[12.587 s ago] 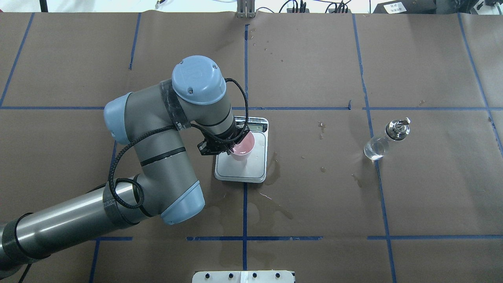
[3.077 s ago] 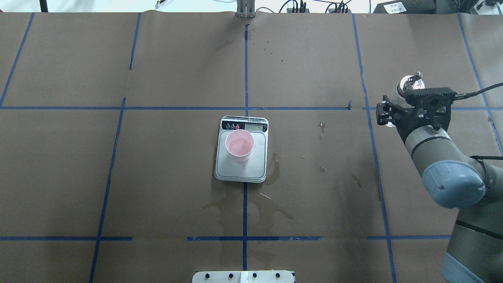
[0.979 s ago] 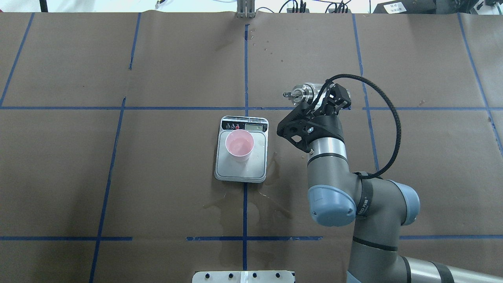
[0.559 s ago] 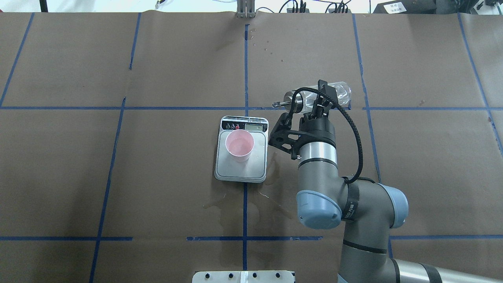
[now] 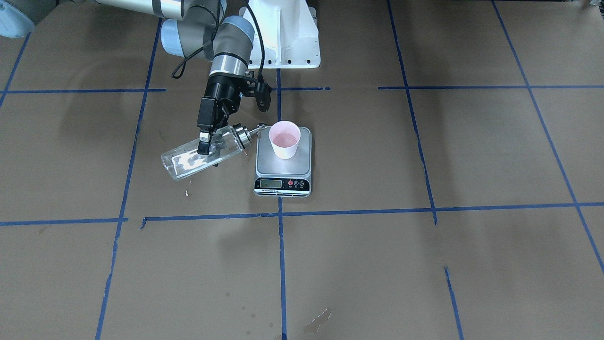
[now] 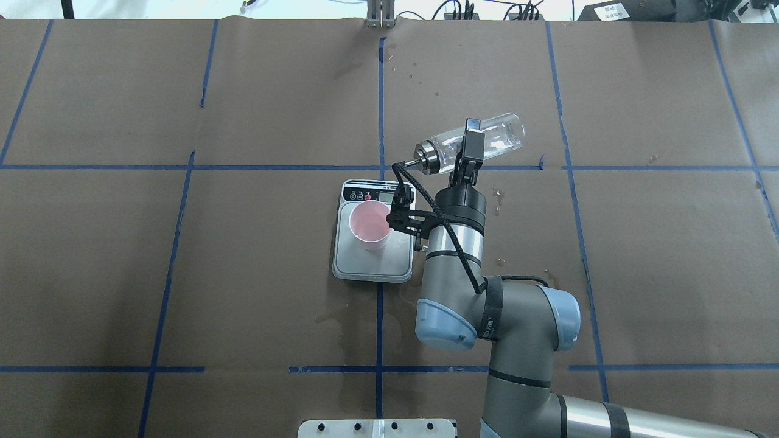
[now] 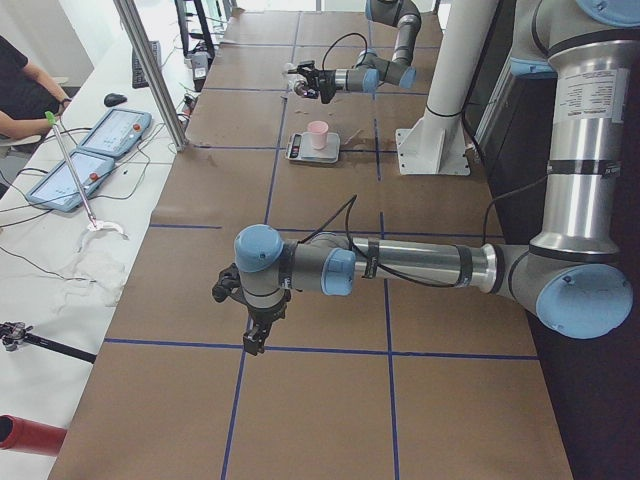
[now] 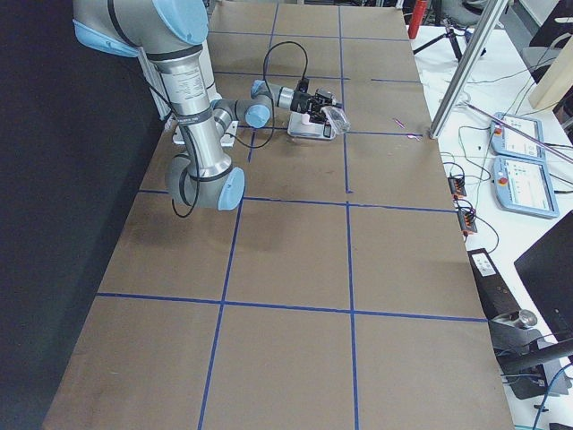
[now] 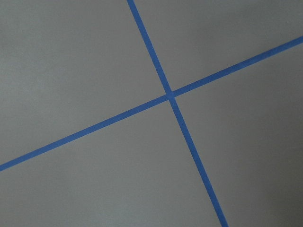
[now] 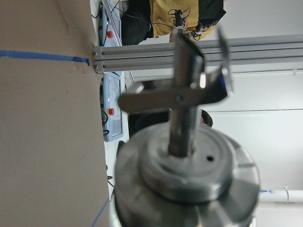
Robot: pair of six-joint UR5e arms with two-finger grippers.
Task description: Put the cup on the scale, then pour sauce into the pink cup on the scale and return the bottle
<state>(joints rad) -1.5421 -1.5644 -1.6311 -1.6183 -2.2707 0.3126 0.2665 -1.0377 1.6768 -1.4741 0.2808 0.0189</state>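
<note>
So the right hand (image 5: 204, 141) is clamped across the body of the glass bottle (image 5: 186, 163), which hangs tipped close to level just beside the scale (image 5: 303, 163), with the spout (image 5: 257, 128) aimed at the pink cup (image 5: 284, 140). The cup's upright on the steel platform, and the inside looks wet and pinkish, so maybe a bit of sauce (image 6: 370, 222) is in there, hard to say. The left hand (image 7: 255, 340) is parked well away over bare counter (image 6: 243, 292), and I can't tell if its fingers are apart or together. What worries me: from the front the spout tip looks right at the rim, not clearly over the mouth. Tip any further now and I'd guess the stream lands on the platform or the paper, which already has wet patches (image 6: 426, 255) beside the scale. Push in too low and the spout could nudge that light cup over. It's also smooth glass in a two-finger pinch, so it might twist or slip.
</note>
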